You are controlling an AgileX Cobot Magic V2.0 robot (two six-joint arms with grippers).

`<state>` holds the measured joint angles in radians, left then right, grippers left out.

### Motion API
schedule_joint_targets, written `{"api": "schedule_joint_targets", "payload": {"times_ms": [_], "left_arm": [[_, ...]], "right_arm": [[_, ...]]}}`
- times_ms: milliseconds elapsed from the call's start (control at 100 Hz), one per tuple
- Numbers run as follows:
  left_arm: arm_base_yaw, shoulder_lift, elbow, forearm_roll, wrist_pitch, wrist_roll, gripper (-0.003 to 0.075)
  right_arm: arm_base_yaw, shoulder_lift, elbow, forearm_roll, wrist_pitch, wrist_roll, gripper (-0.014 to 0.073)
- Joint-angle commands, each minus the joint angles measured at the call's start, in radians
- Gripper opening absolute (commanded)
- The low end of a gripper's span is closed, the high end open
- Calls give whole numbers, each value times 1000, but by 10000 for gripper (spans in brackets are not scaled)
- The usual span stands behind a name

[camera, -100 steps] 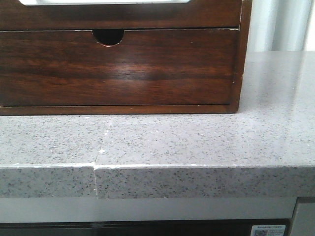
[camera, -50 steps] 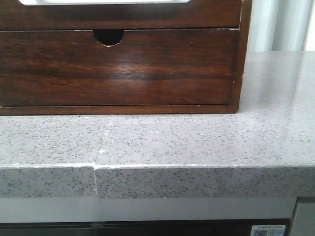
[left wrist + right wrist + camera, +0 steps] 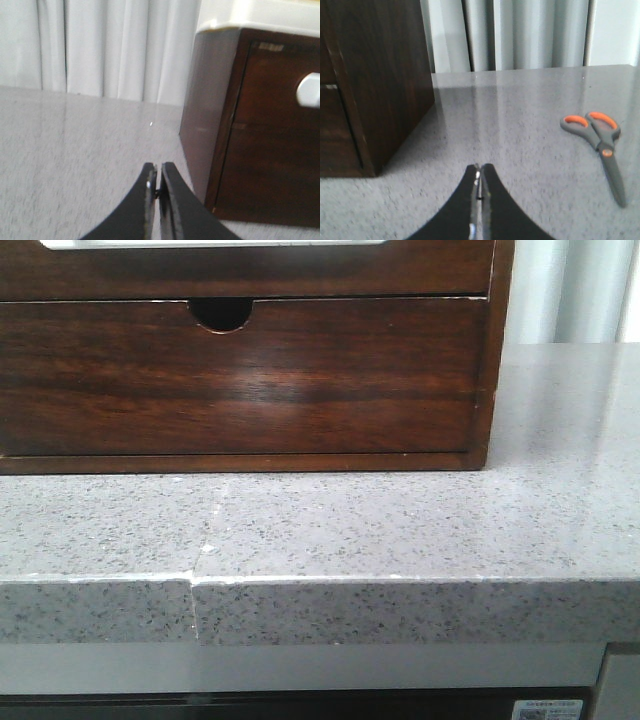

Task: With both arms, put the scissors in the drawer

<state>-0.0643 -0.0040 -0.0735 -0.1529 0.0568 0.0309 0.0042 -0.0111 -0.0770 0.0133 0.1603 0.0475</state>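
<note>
both grippers, left (image 3: 158,182) and right (image 3: 479,181), have jaws closed on nothing; scissors (image 3: 600,150) lie flat on the counter (image 3: 520,130), well apart from the cabinet (image 3: 375,85).

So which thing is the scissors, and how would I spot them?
Start at the big dark wooden cabinet standing on the speckled grey countertop. Look past its side, across the bare stone, to the scissors lying flat and shut on the counter, well apart from the cabinet. They are the only colourful thing there: grey handles with bright orange inside the finger loops and an orange pivot dot.
</note>
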Motion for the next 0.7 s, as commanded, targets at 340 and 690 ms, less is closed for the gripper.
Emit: {"api": "schedule_joint_targets", "payload": {"times_ms": [340, 690], "left_arm": [[2, 250, -468, 8, 322, 33, -20], [2, 344, -526, 14, 329, 33, -20]], "right_arm": [[-8, 360, -466, -104, 298, -8, -69], [-8, 521, -559, -121, 285, -8, -69]]}}
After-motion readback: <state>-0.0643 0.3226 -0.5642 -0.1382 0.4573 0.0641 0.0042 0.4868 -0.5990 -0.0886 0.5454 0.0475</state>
